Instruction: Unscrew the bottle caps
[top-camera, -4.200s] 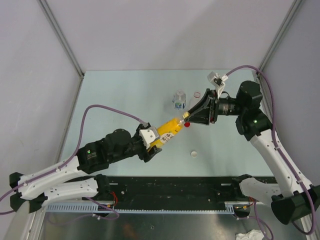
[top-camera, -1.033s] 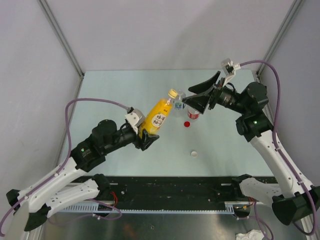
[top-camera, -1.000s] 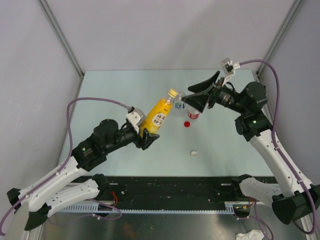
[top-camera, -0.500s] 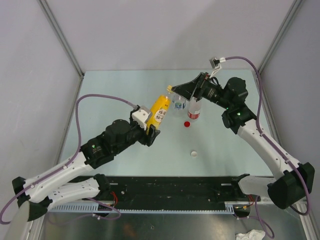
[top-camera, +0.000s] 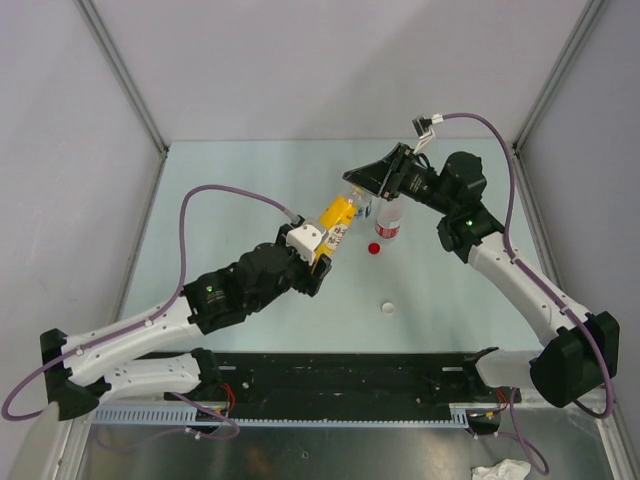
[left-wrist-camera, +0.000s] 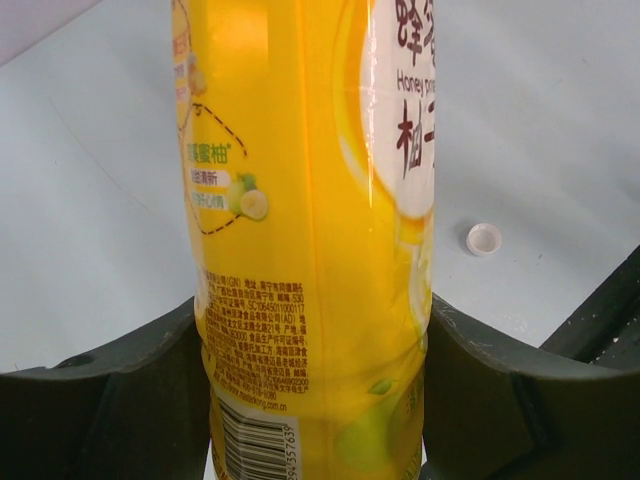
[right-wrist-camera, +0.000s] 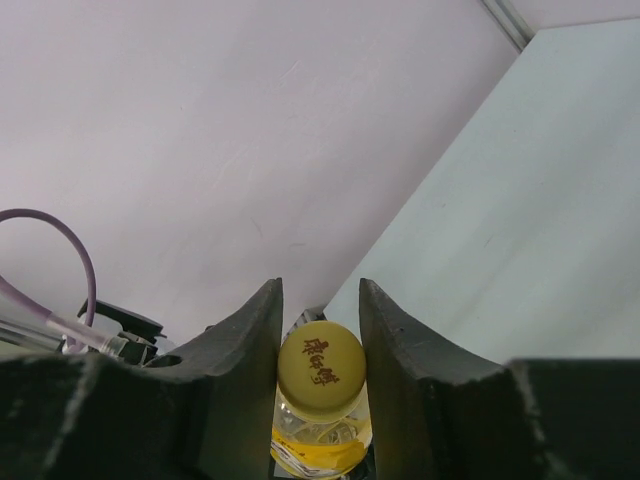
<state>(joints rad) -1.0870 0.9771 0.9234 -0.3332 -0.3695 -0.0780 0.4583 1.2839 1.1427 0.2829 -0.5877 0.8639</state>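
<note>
The left gripper (left-wrist-camera: 315, 395) clamps the orange bottle (left-wrist-camera: 310, 230); the right gripper (right-wrist-camera: 320, 315) pinches its yellow cap (right-wrist-camera: 321, 376). Twist squarely about the neck, without slipping.

End effectors clamped: left (left-wrist-camera: 315, 345), right (right-wrist-camera: 320, 315)

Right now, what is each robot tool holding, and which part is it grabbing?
The left tool grips the orange-yellow bottle around its lower body. The right tool pinches that bottle's yellow cap by its sides.
</note>
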